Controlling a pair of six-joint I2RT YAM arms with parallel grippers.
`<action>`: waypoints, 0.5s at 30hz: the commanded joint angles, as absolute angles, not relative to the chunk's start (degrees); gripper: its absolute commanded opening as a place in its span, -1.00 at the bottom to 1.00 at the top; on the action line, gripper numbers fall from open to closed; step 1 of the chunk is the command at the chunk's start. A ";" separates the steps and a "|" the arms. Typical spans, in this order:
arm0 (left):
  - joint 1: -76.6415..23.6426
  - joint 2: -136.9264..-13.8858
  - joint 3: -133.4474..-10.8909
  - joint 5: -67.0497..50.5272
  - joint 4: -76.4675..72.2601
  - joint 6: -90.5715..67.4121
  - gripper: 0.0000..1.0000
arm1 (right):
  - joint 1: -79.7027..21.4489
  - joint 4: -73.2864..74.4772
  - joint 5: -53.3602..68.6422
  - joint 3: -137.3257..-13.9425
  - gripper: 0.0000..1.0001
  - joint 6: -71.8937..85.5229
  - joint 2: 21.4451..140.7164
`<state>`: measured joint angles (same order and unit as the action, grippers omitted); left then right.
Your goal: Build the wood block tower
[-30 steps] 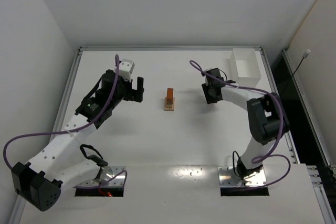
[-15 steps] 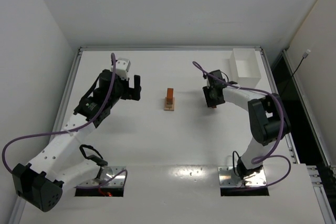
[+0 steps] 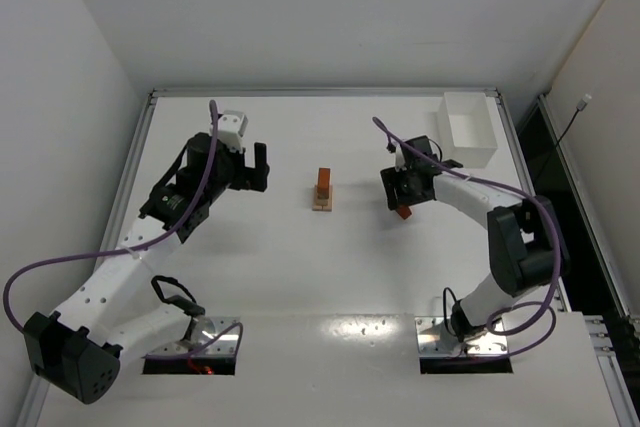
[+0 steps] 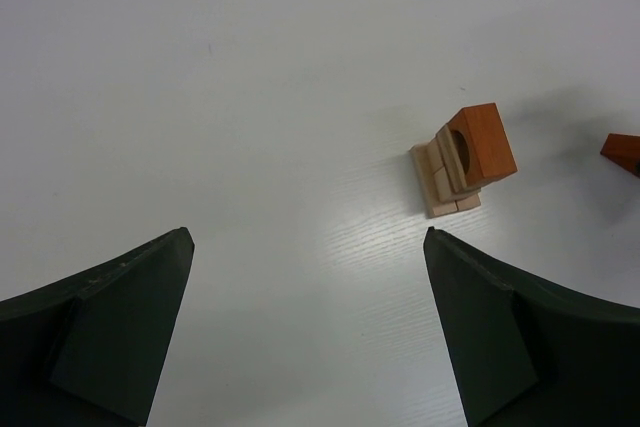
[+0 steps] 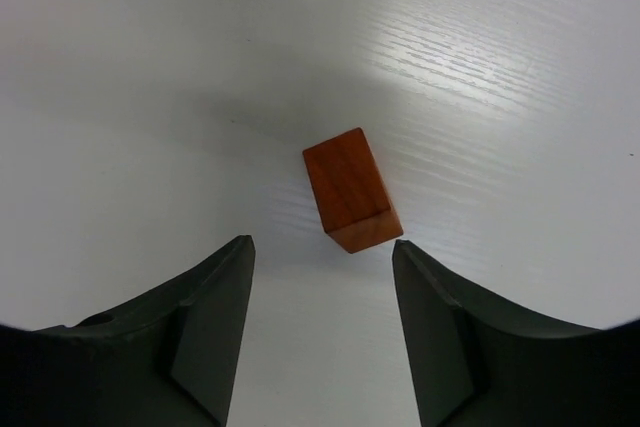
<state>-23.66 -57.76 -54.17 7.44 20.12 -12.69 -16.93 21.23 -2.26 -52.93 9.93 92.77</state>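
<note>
wood block tower (image 3: 322,190), orange block (image 3: 403,212) lying apart

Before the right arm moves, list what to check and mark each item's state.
1. Right gripper open, nothing between the jaws: ok.
2. Block free of that gripper, just beyond its fingertips: ok.
3. Block settled flat on the table: cannot tell.
4. Block on the tower: not ok; it sits apart from it, on the right arm's side.
5. Tower upright: ok.
6. Left gripper open, empty, clear of the tower: ok.
</note>
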 commanded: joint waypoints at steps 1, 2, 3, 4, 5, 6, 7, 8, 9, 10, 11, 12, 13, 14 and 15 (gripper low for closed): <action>-22.68 -57.04 -55.81 6.16 19.16 -13.62 0.98 | -16.26 20.21 2.80 -52.30 0.06 10.55 89.38; -22.68 -57.04 -55.81 6.15 19.16 -13.62 0.98 | -16.26 20.21 3.51 -52.29 0.03 10.55 89.38; -22.68 -57.56 -55.81 6.15 19.16 -13.62 0.98 | -15.48 20.21 5.95 -52.29 0.03 10.55 89.38; -22.68 -57.57 -55.81 6.15 19.16 -13.62 0.98 | -14.86 20.21 7.46 -52.29 -0.01 9.85 89.38; -22.68 -57.57 -56.33 6.15 19.16 -13.62 0.98 | -14.85 20.21 8.78 -52.29 -0.03 9.06 89.38; -22.68 -57.57 -56.34 5.63 19.16 -13.62 0.98 | -14.16 21.61 12.18 -52.29 -0.03 7.83 90.34; -22.68 -58.09 -56.34 5.63 19.16 -13.62 0.98 | -14.15 22.67 13.09 -53.60 -0.06 4.43 90.87; -22.68 -58.10 -56.34 5.62 19.16 -13.62 0.98 | -13.63 23.81 13.79 -54.22 -0.06 2.57 91.57; -22.68 -58.10 -56.34 5.62 19.16 -13.62 0.98 | -13.62 25.99 13.80 -54.92 -0.06 1.24 91.58; -22.68 -58.10 -56.34 5.62 19.16 -13.62 0.98 | -13.10 27.06 13.80 -56.41 -0.06 -1.12 92.37; -22.68 -58.10 -56.34 5.62 19.16 -13.62 0.98 | -13.10 27.77 13.80 -56.95 -0.06 -1.93 93.16; -22.68 -58.10 -56.34 5.62 19.16 -13.62 0.98 | -12.31 29.17 13.80 -58.00 -0.06 -2.80 93.16; -22.68 -58.10 -56.34 5.62 19.16 -13.62 0.98 | -12.30 29.18 13.80 -58.01 -0.06 -3.68 93.16; -22.68 -58.10 -56.34 5.62 19.16 -13.62 0.98 | -11.70 29.70 13.19 -58.53 -0.06 -4.47 93.77; -22.68 -58.10 -56.34 5.10 19.16 -13.62 0.98 | -11.69 29.71 13.18 -58.54 -0.06 -5.00 93.78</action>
